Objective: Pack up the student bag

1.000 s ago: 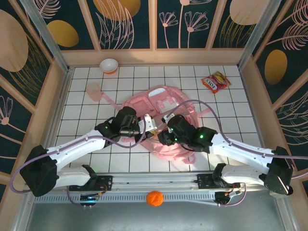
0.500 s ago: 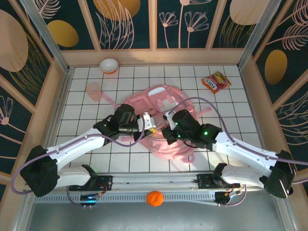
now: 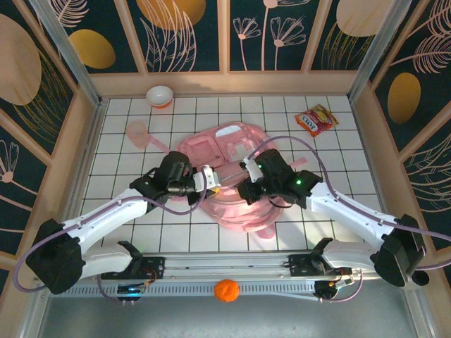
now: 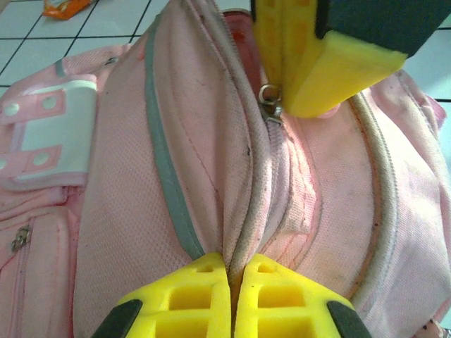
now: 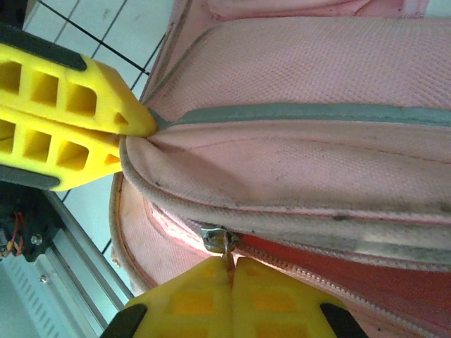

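Looks like unzipping: left gripper (image 4: pixel 232 266) clamps student bag (image 4: pixel 120 211) fabric, frame btm; right gripper (image 5: pixel 231 266) pinches zip pull (image 5: pixel 215 239) (btm ctr). Next: drag zip w/ fabric taut.

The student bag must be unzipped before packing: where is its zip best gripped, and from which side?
Pinch the metal zip pull end-on from the right arm's side of the student bag: its tab sticks out of the seam that way. The right hand grips it so.
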Available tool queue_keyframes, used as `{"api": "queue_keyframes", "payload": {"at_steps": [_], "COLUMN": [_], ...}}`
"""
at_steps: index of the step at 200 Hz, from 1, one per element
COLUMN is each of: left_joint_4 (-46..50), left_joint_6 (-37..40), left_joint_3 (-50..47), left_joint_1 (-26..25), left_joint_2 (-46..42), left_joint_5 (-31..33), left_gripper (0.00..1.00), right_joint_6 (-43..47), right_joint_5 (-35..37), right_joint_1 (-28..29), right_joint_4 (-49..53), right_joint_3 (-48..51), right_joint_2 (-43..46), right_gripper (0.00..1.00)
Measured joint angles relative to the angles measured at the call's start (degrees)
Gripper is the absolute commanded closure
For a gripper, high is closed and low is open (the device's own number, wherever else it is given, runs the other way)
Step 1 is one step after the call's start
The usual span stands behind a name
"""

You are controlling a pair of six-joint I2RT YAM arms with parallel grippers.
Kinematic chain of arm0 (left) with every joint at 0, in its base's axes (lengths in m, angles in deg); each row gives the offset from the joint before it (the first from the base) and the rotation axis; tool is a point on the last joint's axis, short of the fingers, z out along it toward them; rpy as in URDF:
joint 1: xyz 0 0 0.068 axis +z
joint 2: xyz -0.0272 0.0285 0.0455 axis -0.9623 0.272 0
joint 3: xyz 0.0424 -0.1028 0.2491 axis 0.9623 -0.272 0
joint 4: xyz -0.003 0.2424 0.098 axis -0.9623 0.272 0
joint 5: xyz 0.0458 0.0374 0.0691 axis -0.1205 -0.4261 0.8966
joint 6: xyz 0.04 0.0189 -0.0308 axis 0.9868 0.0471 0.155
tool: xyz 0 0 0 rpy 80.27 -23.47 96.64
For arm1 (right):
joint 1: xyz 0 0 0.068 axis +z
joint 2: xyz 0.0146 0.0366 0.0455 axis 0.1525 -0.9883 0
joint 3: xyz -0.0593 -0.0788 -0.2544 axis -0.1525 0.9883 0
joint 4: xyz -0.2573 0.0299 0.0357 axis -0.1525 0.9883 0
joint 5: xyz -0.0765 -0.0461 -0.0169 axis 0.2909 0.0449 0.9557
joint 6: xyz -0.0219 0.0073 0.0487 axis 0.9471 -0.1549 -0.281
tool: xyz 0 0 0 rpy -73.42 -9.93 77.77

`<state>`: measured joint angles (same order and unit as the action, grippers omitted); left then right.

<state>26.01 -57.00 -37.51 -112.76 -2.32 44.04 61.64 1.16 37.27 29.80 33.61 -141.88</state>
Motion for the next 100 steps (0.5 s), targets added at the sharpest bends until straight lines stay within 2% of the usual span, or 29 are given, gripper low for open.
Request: {"api": "queue_keyframes", "payload": {"at_steps": [14, 23, 54, 85, 93, 100], "left_joint_4": [1.53, 2.21, 1.27, 0.66, 0.55, 0.00], "left_joint_6": [-0.11, -0.70, -2.58, -3.72, -4.28, -5.05], "left_joint_3": [0.50, 1.09, 2.78, 3.28, 3.26, 3.15], "left_joint_1": [0.52, 0.83, -1.77, -5.42, -5.84, -6.05], "left_joint_2": [-0.31, -0.31, 0.15, 4.00, 4.92, 5.64], "left_joint_5": [-0.22, -0.68, -0.42, -0.44, -0.22, 0.46], "left_gripper": [0.50, 0.42, 0.29, 0.29, 0.34, 0.46], "right_joint_6": [-0.66, -1.01, -1.36, -2.16, -2.43, -2.62], "right_joint_5": [-1.05, -1.40, -2.47, -3.56, -3.76, -3.96], "right_joint_1": [-0.13, -0.46, -0.87, -1.01, -1.03, -1.07], "right_joint_4": [-0.35, -0.17, -0.11, -0.11, -0.11, -0.11], "right_joint_3": [0.00, 0.00, 0.00, 0.00, 0.00, 0.00], "right_joint_2": [-0.15, -0.42, -1.68, -1.99, -1.99, -1.99], "right_gripper": [1.00, 1.00, 1.00, 1.00, 1.00, 1.00]}}
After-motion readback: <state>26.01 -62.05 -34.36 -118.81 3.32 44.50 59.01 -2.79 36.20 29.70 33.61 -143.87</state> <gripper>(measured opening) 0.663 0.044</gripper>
